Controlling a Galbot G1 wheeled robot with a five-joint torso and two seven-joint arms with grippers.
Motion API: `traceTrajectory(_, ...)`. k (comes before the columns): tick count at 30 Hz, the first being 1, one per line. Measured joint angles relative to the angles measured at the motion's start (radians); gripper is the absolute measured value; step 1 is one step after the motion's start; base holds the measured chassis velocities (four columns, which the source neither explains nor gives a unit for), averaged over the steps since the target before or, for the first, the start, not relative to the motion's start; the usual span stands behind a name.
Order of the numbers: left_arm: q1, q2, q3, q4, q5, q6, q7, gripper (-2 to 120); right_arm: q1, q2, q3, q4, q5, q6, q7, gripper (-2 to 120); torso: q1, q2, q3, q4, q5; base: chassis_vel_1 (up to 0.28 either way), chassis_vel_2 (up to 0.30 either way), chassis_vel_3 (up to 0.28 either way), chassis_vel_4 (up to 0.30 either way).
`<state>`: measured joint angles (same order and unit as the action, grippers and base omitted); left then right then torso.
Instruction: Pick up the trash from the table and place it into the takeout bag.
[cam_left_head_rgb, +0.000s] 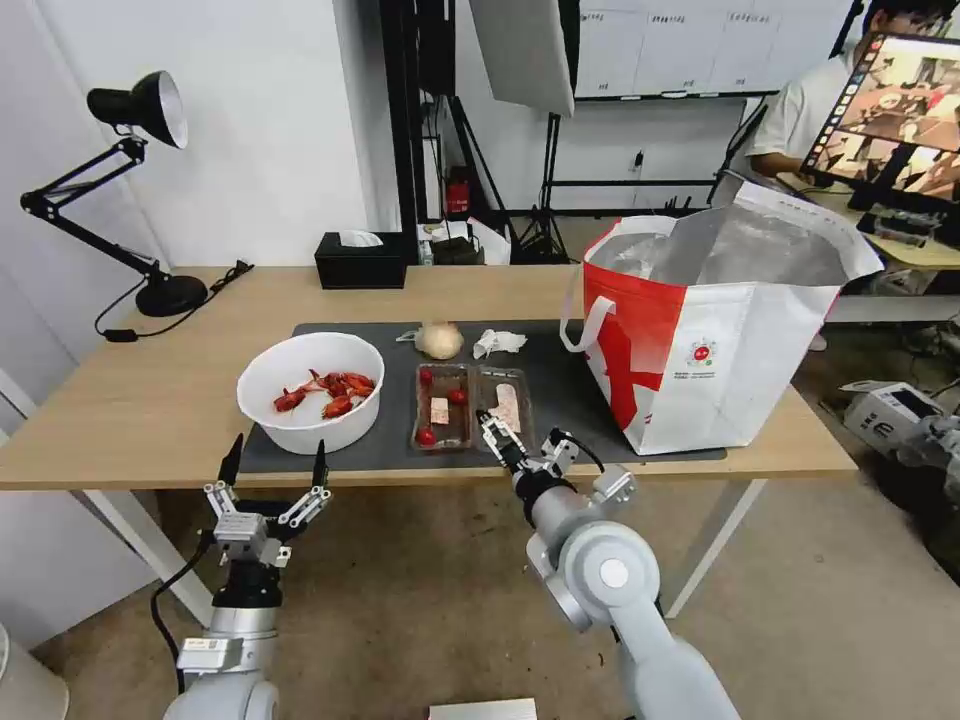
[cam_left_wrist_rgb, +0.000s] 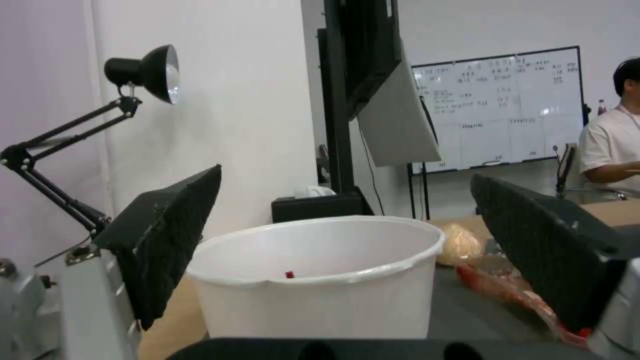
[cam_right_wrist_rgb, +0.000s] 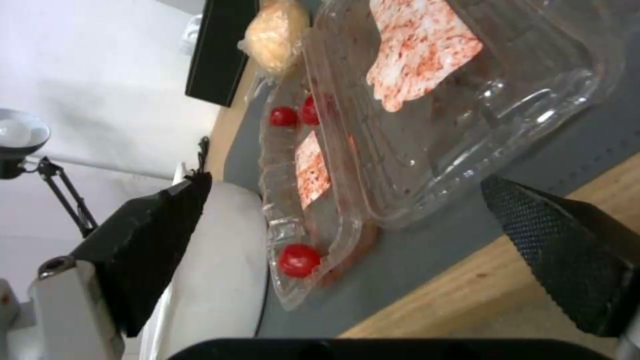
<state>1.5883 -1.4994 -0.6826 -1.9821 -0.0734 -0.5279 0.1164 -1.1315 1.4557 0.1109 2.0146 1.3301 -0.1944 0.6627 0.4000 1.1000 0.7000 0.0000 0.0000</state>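
Note:
On the dark mat (cam_left_head_rgb: 565, 385) of the table (cam_left_head_rgb: 140, 400) stand a white bowl (cam_left_head_rgb: 310, 392) of red crayfish shells, a clear clamshell tray (cam_left_head_rgb: 470, 405) with scraps, a beige wrapped ball (cam_left_head_rgb: 440, 340) and a crumpled napkin (cam_left_head_rgb: 497, 342). The takeout bag (cam_left_head_rgb: 715, 335) stands open at the right, foil lining showing. My left gripper (cam_left_head_rgb: 276, 463) is open just before the table edge, facing the bowl (cam_left_wrist_rgb: 320, 275). My right gripper (cam_left_head_rgb: 527, 437) is open at the tray's near edge (cam_right_wrist_rgb: 433, 100), with nothing between its fingers (cam_right_wrist_rgb: 153, 245).
A black tissue box (cam_left_head_rgb: 360, 260) and a black desk lamp (cam_left_head_rgb: 140, 110) stand at the back left of the table. The bag's strap handle (cam_left_head_rgb: 585, 325) hangs toward the tray. A person sits at a monitor behind the bag.

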Motion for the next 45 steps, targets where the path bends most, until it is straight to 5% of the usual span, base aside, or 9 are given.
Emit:
traceTrajectory(30, -0.001, 0.001, -0.011, 0.006, -0.011, -0.009, 0.001, 100, 0.029, 0.023, 0.006, -0.066, -0.008, 0.018, -0.039, 100, 0.0, 0.0, 0.0, 0.0, 0.0, 0.0, 0.0, 0.0, 0.0)
traceTrajectory(45, -0.003, -0.003, -0.014, 0.014, -0.012, -0.023, 0.002, 100, 0.032, 0.014, -0.055, -0.087, -0.242, 0.026, -0.151, 100, 0.0, 0.0, 0.0, -0.0001, 0.0, 0.0, 0.0, 0.0, 0.0)
